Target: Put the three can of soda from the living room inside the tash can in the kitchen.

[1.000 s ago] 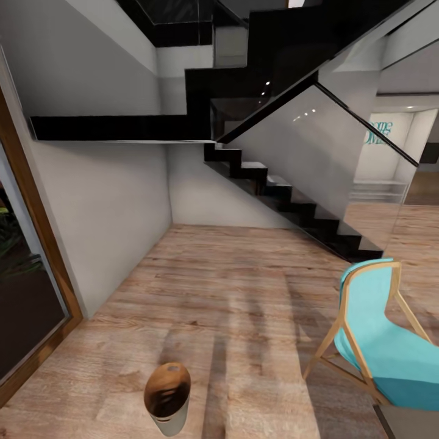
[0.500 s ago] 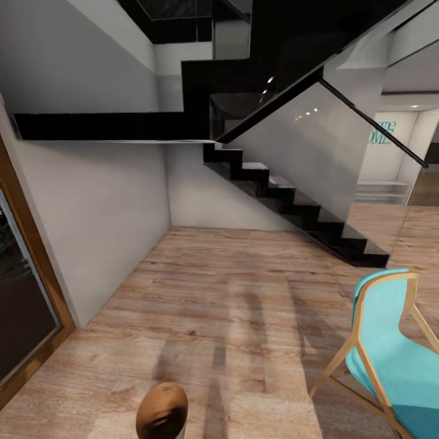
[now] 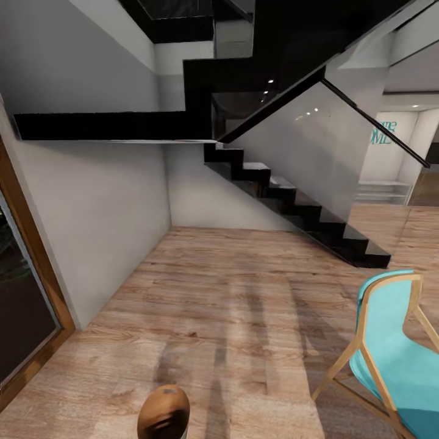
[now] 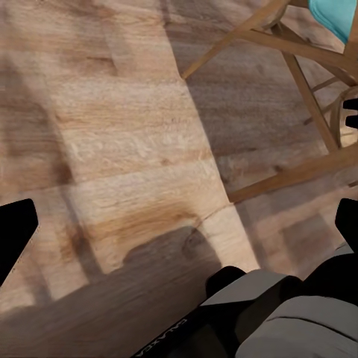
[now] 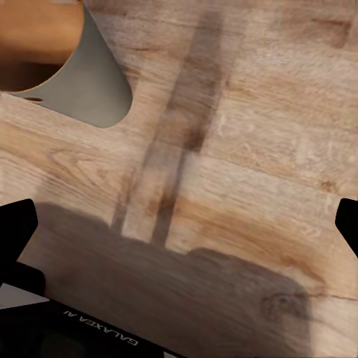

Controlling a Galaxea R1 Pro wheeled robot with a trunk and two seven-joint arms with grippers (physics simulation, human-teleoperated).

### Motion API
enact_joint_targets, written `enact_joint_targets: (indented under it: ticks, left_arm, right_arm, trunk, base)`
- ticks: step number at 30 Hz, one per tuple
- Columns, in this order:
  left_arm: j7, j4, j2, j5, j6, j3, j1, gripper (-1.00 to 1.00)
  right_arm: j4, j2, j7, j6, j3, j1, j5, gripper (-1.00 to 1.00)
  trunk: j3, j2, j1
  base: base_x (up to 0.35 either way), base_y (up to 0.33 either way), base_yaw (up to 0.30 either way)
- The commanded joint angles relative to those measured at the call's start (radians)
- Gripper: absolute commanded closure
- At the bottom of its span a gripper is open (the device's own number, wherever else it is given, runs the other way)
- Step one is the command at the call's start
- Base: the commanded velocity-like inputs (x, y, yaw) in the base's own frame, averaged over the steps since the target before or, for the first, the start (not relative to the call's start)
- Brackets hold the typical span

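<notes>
Tash can [image 3: 163, 414] stands upright on the wood floor [image 3: 244, 305], mouth up, lower in the head view than a second ago. Left gripper [image 4: 179, 231] and right gripper [image 5: 179, 224] are spread wide, empty.

Pretty open space here. Light wood floor [image 3: 231, 317] runs across most of the head view, with long soft shadows streaking over it. A glossy black staircase [image 3: 292, 201] climbs from lower right up toward the upper left, with a glass balustrade panel [image 3: 305, 152] along its side and a black landing slab [image 3: 103, 126] sticking out over a plain grey-white wall [image 3: 97, 207]. On the left edge there's a wood-framed glass door [image 3: 24, 317], dark behind it. Bottom right sits a turquoise chair with a light wooden frame [image 3: 396, 360]; its wooden legs [image 4: 291, 67] show over the floorboards in the left wrist view. Far right, a white wall carries teal lettering [image 3: 381, 132], too small to read.
</notes>
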State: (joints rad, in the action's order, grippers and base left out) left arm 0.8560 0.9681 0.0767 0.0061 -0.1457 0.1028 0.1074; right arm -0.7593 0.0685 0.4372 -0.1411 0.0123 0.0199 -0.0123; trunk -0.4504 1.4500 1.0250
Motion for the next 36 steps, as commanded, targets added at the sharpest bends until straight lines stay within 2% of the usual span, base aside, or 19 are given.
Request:
enact_joint_targets:
  ticks: [1,14,21,36]
  left_arm:
    - [0.000,0.000,0.000,0.000,0.000,0.000,0.000,-1.00]
    - [0.000,0.000,0.000,0.000,0.000,0.000,0.000,-1.00]
    - [0.000,0.000,0.000,0.000,0.000,0.000,0.000,-1.00]
    - [0.000,0.000,0.000,0.000,-0.001,0.000,0.000,-1.00]
  right_arm:
    - [0.000,0.000,0.000,0.000,0.000,0.000,0.000,-1.00]
    - [0.000,0.000,0.000,0.000,0.000,0.000,0.000,-1.00]
    - [0.000,0.000,0.000,0.000,0.000,0.000,0.000,-1.00]
    - [0.000,0.000,0.000,0.000,0.000,0.000,0.000,-1.00]
  trunk:
    - [0.000,0.000,0.000]
    - [0.000,0.000,0.000]
    - [0.000,0.000,0.000]
    - [0.000,0.000,0.000]
  base:
    - [0.072,0.243,0.000]
    - [0.043,0.139,0.000]
    - [0.018,0.016,0.000]
    - [0.149,0.006,0.000]
